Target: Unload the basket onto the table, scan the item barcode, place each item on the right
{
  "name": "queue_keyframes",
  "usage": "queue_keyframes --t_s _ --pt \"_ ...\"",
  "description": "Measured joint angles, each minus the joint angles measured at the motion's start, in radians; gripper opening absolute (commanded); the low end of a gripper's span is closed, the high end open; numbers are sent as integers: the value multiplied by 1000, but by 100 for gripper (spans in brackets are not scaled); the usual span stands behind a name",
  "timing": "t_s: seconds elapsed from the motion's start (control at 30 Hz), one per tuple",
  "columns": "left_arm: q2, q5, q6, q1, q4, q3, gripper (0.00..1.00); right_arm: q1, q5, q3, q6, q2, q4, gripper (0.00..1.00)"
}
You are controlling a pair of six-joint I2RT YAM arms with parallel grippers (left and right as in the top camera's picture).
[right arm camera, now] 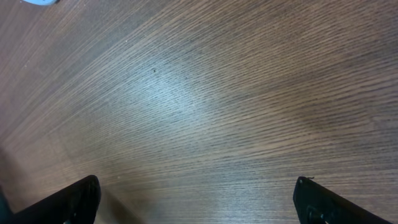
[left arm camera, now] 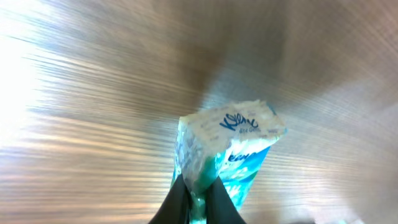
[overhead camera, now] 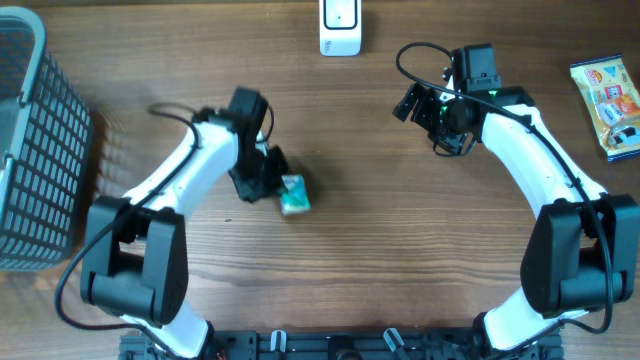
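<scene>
Teal pack (overhead camera: 294, 195) outside grey basket (overhead camera: 38, 150)

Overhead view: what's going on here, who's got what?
The left gripper is shut on a teal tissue pack at centre-left of the table; whether the pack is lifted is unclear. The right gripper is open and empty over bare wood. The white device at the far edge, probably the scanner, is not yet near the pack. A snack packet lies far right and a grey basket stands at the left.
</scene>
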Motion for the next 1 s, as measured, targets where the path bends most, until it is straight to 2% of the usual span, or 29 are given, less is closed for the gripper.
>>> queue_keyframes --t_s 0.1,0.2,0.47,0.63,0.7,0.73,0.77,0.8,0.83,1.0 --pt "-23 -164 -29 -21 -106 166 4 0 0 0 0 0 0 100" --pt "-46 -312 -67 -71 -130 250 4 0 0 0 0 0 0 100" --pt "14 -710 -214 -322 -203 267 4 0 0 0 0 0 0 100" --pt "151 -859 -259 -435 -200 266 14 0 0 0 0 0 0 100" --pt "194 -886 -272 -463 -183 266 25 0 0 0 0 0 0 100" --pt "206 -894 -275 -472 -170 266 37 0 0 0 0 0 0 99" --pt "212 -897 -274 -477 -159 266 57 0 0 0 0 0 0 100" --pt "217 -896 -278 -482 -141 266 85 0 0 0 0 0 0 100" --pt "218 -888 -278 -483 -124 266 100 0 0 0 0 0 0 100" --pt "218 -842 -287 -484 -88 266 100 0 0 0 0 0 0 100"
